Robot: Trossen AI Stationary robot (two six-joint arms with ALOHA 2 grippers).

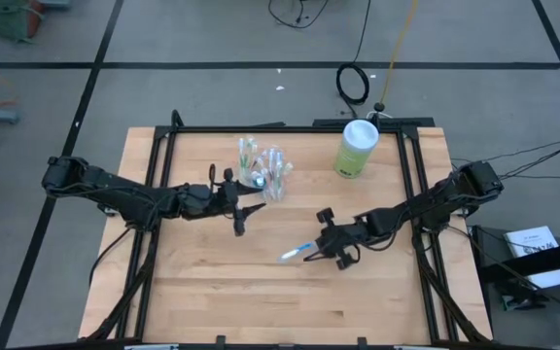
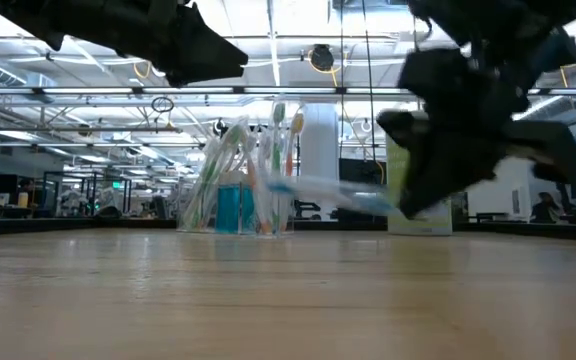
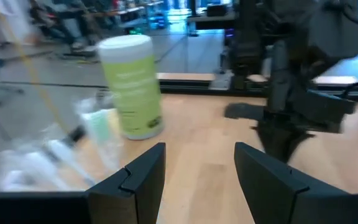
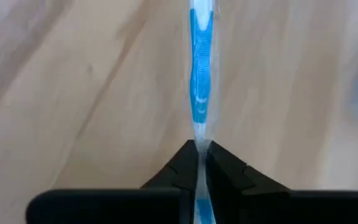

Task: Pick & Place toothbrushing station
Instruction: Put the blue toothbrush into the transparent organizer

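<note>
High view: clear container [image 1: 263,167] of toothbrushes stood toward the wooden worktop's [image 1: 212,292] far edge; left tool [image 1: 242,216] hovered just beside it, fingers wide; right tool [image 1: 321,255] well apart from it, clamped on a blue toothbrush [image 1: 295,254]. Low view: that toothbrush was off the worktop. Right wrist view: fingers [image 4: 180,167] pinched its handle.
</note>
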